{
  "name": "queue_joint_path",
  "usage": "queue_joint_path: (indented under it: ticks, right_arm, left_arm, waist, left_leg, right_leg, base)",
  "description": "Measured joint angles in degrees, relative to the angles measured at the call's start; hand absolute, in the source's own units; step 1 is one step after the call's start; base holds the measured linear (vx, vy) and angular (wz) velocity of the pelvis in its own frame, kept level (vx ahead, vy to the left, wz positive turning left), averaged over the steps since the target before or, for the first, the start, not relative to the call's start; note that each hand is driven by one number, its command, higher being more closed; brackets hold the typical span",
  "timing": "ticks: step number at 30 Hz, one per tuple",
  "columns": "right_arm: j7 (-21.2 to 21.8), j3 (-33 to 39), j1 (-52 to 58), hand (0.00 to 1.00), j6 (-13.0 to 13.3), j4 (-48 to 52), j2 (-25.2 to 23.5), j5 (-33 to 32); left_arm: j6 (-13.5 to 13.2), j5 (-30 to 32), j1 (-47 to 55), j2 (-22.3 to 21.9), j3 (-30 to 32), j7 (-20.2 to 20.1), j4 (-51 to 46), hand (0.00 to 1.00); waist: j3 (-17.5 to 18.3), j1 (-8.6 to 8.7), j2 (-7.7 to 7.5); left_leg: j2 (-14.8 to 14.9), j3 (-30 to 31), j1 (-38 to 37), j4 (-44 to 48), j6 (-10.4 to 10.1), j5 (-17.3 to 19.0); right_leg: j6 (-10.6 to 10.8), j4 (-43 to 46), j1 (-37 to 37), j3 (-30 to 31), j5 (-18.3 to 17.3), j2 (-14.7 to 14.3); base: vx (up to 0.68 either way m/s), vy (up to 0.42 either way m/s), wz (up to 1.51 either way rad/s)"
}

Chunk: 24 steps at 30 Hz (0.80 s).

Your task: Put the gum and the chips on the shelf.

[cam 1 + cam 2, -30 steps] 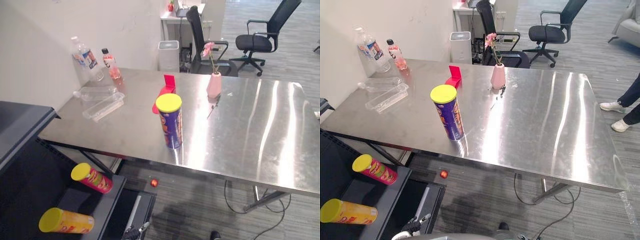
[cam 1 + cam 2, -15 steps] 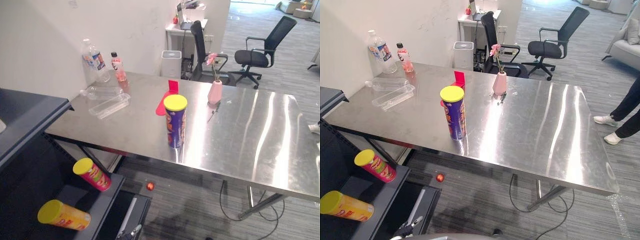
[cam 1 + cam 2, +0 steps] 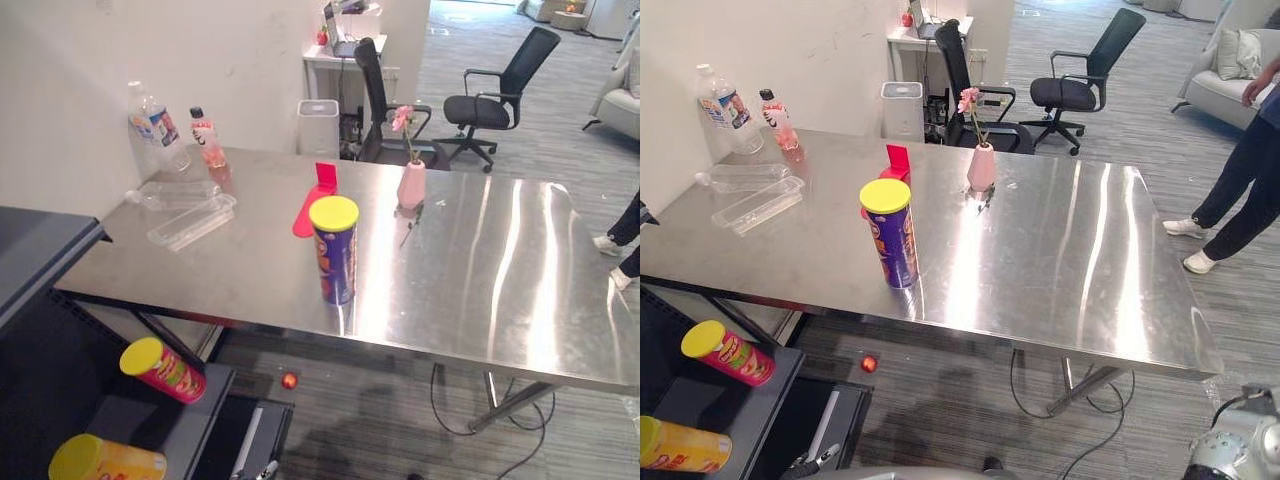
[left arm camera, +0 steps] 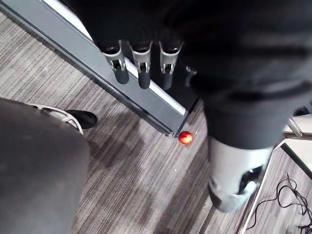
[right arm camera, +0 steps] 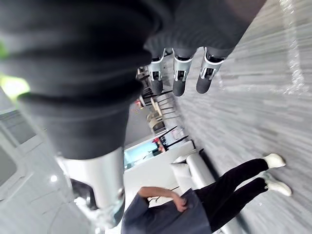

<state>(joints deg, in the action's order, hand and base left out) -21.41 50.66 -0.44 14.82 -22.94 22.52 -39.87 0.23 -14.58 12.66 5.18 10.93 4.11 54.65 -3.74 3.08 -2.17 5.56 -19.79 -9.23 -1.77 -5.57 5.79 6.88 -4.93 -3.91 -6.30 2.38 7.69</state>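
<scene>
A purple chips can (image 3: 334,250) with a yellow lid stands upright near the front edge of the steel table (image 3: 500,270). Behind it lies a red gum box (image 3: 318,188) with its lid up. The black shelf (image 3: 40,250) stands at the left. On its lower board stand a red chips can (image 3: 162,370) and a yellow chips can (image 3: 105,463), both with yellow lids. My left hand (image 4: 141,63) hangs over the floor by the shelf's base, fingers straight and empty. My right hand (image 5: 178,73) hangs over the carpet, fingers straight, holding nothing.
A pink vase (image 3: 411,185) with a flower stands behind the purple can. Clear bottles (image 3: 150,118), a pink drink bottle (image 3: 207,138) and a clear tray (image 3: 192,222) sit at the table's far left. A red ball (image 3: 290,380) lies on the floor. A person (image 3: 1240,170) stands right.
The head camera has shifted, so the whole scene sits differently. Nothing on the table or shelf has moved. More of the person at the right shows now.
</scene>
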Motion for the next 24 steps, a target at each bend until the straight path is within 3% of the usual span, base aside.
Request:
queue_joint_path:
  ticks: [3,6,7,9,18,24]
  right_arm:
    - [1.96,-1.27,0.03,0.00,0.56,2.01,1.14,4.69]
    - [3.23,-6.94,-0.07,0.00,-0.05,11.77,1.29,9.36]
    - [6.07,-10.14,-0.10,0.00,-0.62,17.57,1.56,14.12]
    - [9.82,-13.24,-0.76,0.00,-1.34,21.42,2.41,17.54]
    - [26.13,-26.03,-2.28,0.00,-7.90,23.90,3.67,21.24]
    - [32.49,-33.22,-2.88,0.00,-10.61,26.75,4.03,21.82]
  left_arm:
    - [0.09,0.13,0.43,0.05,-0.08,0.04,-0.26,0.00]
    - [0.10,1.38,1.02,0.06,-0.04,0.06,-0.43,0.00]
    - [0.15,2.58,1.01,0.08,-0.04,-0.02,-0.85,0.00]
    - [0.15,2.65,1.05,0.11,-0.01,-0.02,-1.04,0.00]
    - [0.01,4.52,1.23,1.27,-0.55,-0.17,-0.18,0.00]
    - [-0.42,4.51,1.40,1.60,-1.50,-0.48,0.10,0.00]
  waist:
    - [0.27,0.49,-0.01]
    - [0.38,1.47,0.16]
    - [0.41,1.40,0.09]
    - [0.67,1.20,-0.29]
    - [1.26,0.15,-0.94]
    - [1.11,-0.34,-1.16]
  left_leg:
    - [-0.07,-0.11,0.18,-0.01,-0.01,0.02]
    - [-0.21,-0.05,0.31,0.00,0.00,0.01]
    - [-0.17,0.01,0.40,0.08,0.01,0.01]
    - [-0.12,0.42,0.73,0.27,0.04,-0.01]
    - [-0.45,3.35,2.19,0.65,0.26,-0.18]
    - [-0.82,5.57,3.26,0.86,0.77,-0.55]
  right_leg:
    - [0.00,0.06,0.35,0.18,0.00,-0.01]
    - [0.05,0.06,0.53,0.14,0.03,-0.02]
    - [0.07,0.06,0.57,0.06,0.05,-0.09]
    - [0.06,0.02,0.57,-0.38,0.05,-0.10]
    - [0.15,-0.04,0.18,-4.33,0.10,0.48]
    - [0.15,-0.20,-0.22,-6.75,0.10,0.91]
  base:
    - [-0.01,-0.007,-0.05]
    - [0.00,0.000,0.00]
    - [0.00,0.000,0.00]
    - [-0.03,-0.028,0.10]
    - [-0.01,-0.011,0.15]
    - [-0.01,-0.002,0.19]
